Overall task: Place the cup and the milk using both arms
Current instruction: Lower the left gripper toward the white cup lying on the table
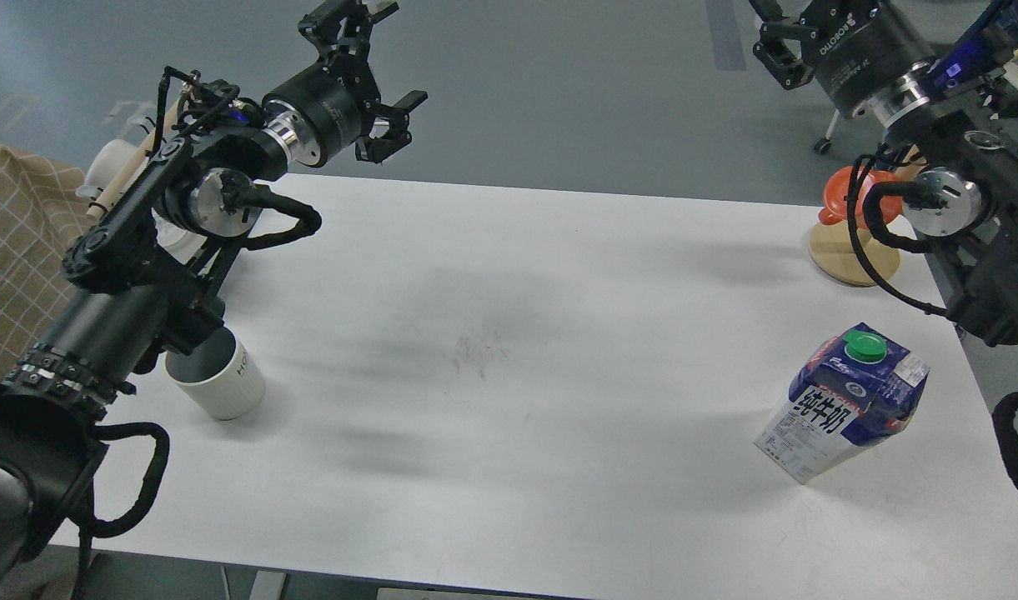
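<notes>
The cup (221, 385), a white smooth mug with a dark inside, stands upright near the table's left edge, partly behind my left forearm. The milk (844, 406), a blue and white carton with a green cap, stands near the right edge. My left gripper (383, 58) is open and empty, raised high above the table's far left edge, well away from the cup. My right gripper (771, 33) is open and empty, high at the far right beyond the table and partly cut off by the top edge, far from the milk.
An orange-red mug (846, 193) hangs on a round wooden stand (842, 257) at the table's far right corner. White mugs on a rack (112, 167) and a checked cloth (12, 250) are at the far left. The white table (509, 333) has a faint smudge mid-way.
</notes>
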You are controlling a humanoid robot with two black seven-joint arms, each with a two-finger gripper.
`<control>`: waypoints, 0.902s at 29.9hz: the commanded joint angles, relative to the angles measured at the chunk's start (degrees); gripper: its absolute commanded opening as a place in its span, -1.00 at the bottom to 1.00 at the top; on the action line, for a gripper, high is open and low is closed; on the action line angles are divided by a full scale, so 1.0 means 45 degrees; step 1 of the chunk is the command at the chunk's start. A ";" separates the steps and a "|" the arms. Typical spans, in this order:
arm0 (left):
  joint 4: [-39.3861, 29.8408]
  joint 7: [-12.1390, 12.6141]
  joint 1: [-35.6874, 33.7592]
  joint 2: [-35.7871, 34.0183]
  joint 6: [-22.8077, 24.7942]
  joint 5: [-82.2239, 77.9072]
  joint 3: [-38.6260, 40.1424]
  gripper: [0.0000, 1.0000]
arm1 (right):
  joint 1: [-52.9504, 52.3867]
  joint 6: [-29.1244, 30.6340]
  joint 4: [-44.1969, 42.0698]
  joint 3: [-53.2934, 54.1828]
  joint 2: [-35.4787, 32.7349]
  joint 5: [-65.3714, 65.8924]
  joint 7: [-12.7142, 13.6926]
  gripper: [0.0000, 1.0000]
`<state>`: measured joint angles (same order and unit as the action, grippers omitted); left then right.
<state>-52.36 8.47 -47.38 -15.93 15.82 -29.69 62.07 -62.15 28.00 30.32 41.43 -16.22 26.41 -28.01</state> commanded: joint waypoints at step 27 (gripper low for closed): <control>0.0014 -0.2351 0.0040 -0.0171 -0.0530 -0.0103 -0.0240 0.99 | -0.0310 0.0001 -0.1191 0.0130 0.1007 0.0009 0.0003 1.00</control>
<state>-52.39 -1.10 -46.90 -16.52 11.55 -30.26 61.04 -63.48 28.00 25.02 42.02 -11.83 26.42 -28.00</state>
